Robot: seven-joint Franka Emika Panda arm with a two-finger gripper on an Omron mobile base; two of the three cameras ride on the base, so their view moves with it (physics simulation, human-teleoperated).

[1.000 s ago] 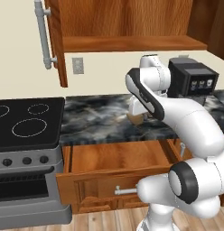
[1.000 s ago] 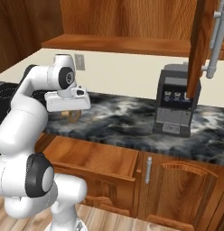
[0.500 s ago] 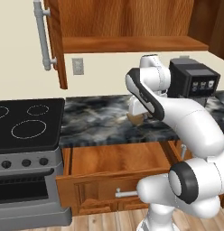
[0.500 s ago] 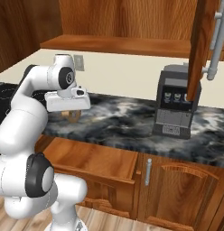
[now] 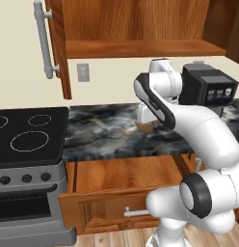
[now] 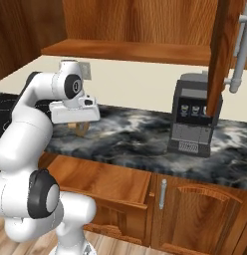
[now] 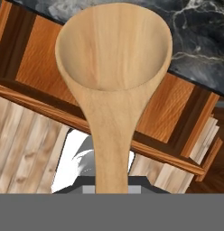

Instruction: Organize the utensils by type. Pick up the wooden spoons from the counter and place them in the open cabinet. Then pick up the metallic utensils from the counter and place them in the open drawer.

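Your pincer pinches the wooden spoon by its handle, bowl pointing away, above the table; the open cabinet sits overhead.

Spoon handle's lower end hidden

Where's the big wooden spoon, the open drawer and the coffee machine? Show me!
wooden spoon (image 7: 114, 49): hand view, middle of its round bowl.
open drawer (image 5: 126, 173): left base view, its bare wooden bottom.
coffee machine (image 6: 193, 117): right base view, its front panel.
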